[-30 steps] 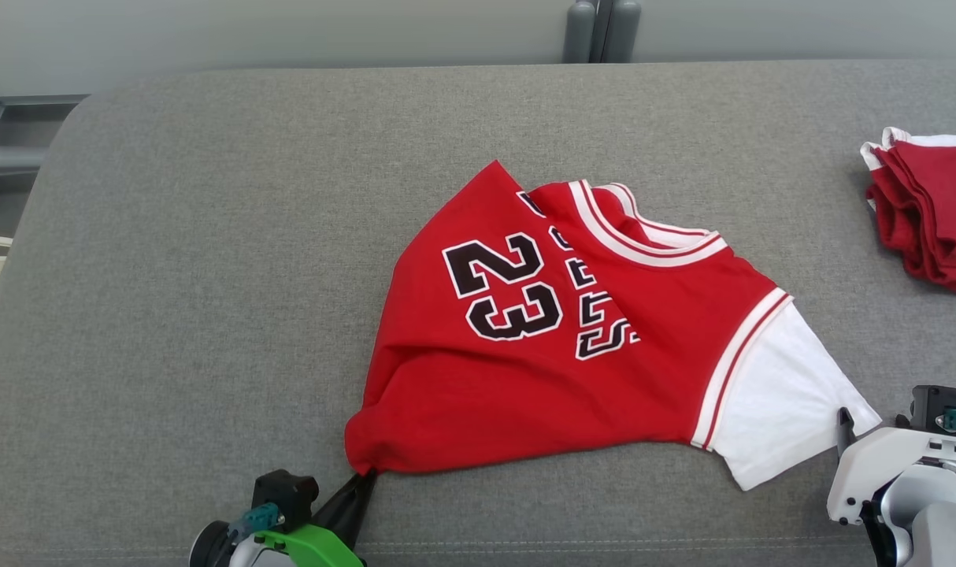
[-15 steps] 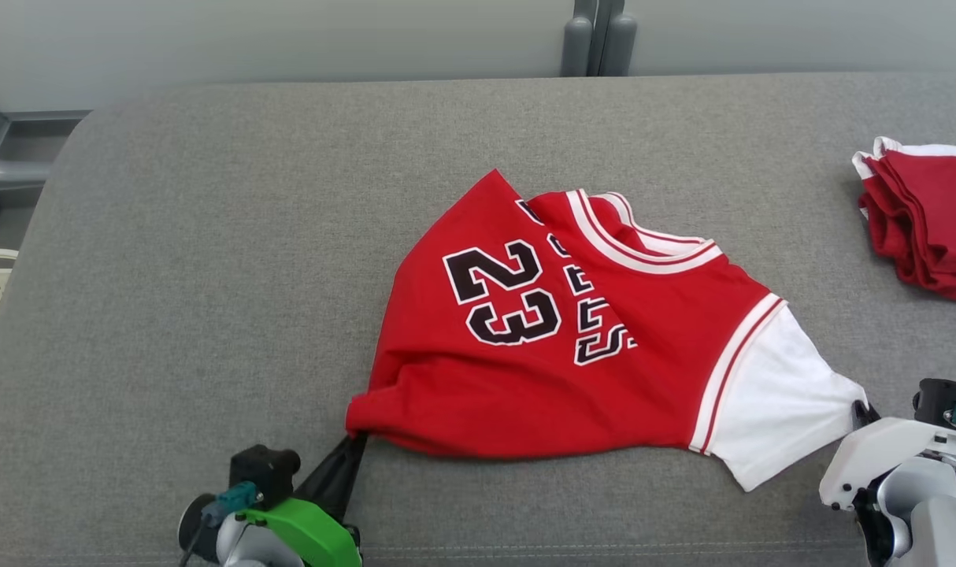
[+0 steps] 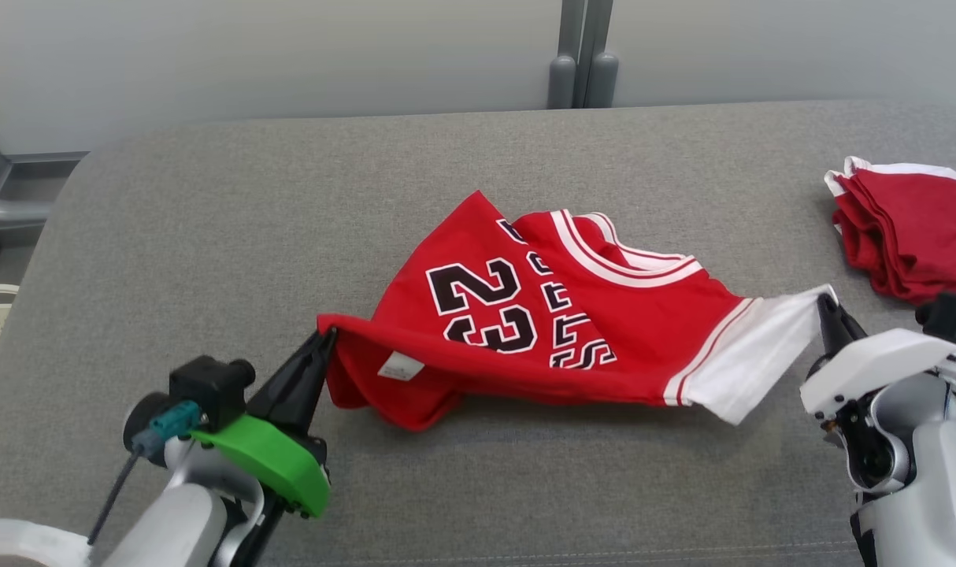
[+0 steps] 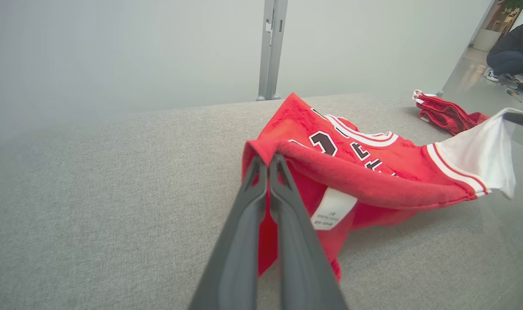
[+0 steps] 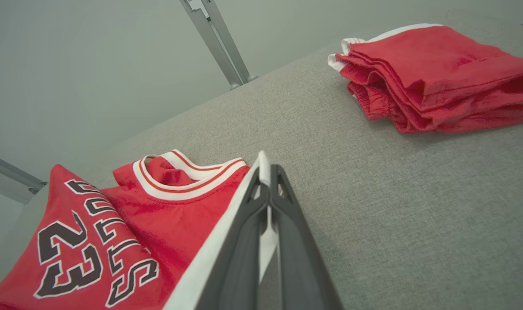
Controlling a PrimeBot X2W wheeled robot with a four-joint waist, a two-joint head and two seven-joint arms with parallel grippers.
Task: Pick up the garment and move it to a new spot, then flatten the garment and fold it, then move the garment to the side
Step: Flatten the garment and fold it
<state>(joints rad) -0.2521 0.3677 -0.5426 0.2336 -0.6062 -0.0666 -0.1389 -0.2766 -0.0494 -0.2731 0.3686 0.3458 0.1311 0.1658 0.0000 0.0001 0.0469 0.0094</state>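
Head view: the red jersey (image 3: 541,315) sags between both arms, its ends held up and its far part lying on the grey cloth-covered desk (image 3: 210,236). The left pincer (image 3: 326,339) is clamped tight on the red hem corner; the right pincer (image 3: 824,302) is pinched on the white sleeve edge. Folds hide only part of the lettering beside the 23, and the inside of the lifted hem is in sight. A folded red pile (image 3: 911,228) is cut off at the right edge. Behind stands a pale wall with a grey post (image 3: 576,55).
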